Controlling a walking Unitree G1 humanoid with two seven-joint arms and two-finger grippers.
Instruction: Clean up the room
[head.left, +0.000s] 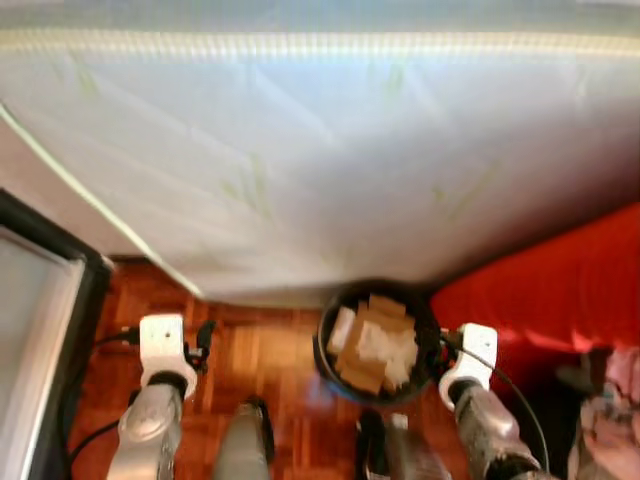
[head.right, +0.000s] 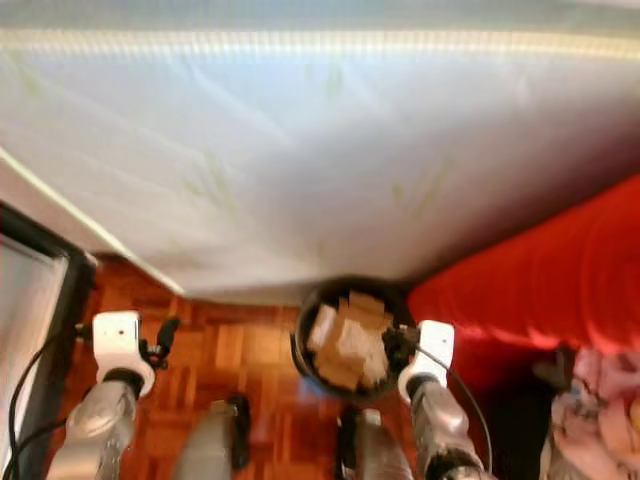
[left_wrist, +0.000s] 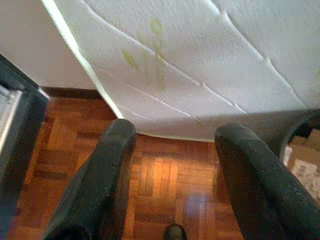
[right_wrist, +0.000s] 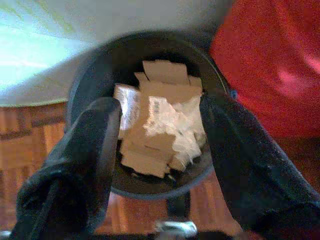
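Note:
A black round bin (head.left: 326, 345) stands on the parquet floor at the foot of a white mattress. It holds brown cardboard pieces (right_wrist: 161, 72) and crumpled white paper (right_wrist: 167, 120). My right gripper (right_wrist: 161, 107) hangs open just above the bin's right rim with nothing between its fingers, and its arm (head.left: 470, 375) is at the bin's right side. To the left of the bin, my left gripper (left_wrist: 175, 132) is open and empty over bare floor, with its arm (head.left: 160, 370) low beside it.
The white mattress (head.left: 330, 150) leans across the whole back. Red fabric (head.left: 560, 290) lies to the right of the bin, with a pinkish cloth heap (head.left: 610, 410) at the lower right. A black-framed panel (head.left: 40, 330) stands at the left. Parquet floor (head.left: 260, 350) lies between.

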